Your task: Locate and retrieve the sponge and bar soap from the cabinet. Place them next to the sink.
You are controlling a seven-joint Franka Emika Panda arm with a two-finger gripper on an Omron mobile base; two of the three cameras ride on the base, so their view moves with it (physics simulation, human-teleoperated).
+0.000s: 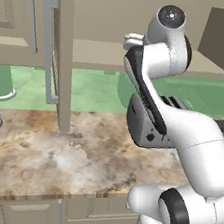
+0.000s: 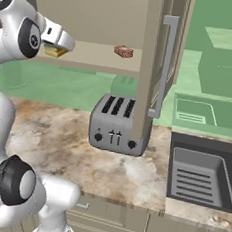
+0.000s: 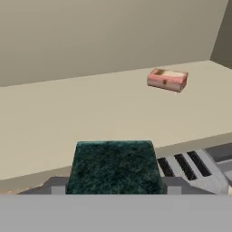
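Spanning the room below the cabinet (image 2: 97, 16), a mottled brown counter (image 1: 52, 156) carries a toaster (image 2: 118, 126) under the open cabinet door (image 2: 153, 66), with the sink (image 2: 202, 179) to the right. On the shelf (image 3: 68, 118), the soap (image 3: 167, 79) lies well back toward the right wall. The gripper (image 2: 57, 47) sits at the shelf's front edge, its fingers (image 3: 58, 186) closed on the sponge (image 3: 114, 166), green layer up in the hand view. Bare shelf separates sponge and soap; open counter lies left of the toaster.
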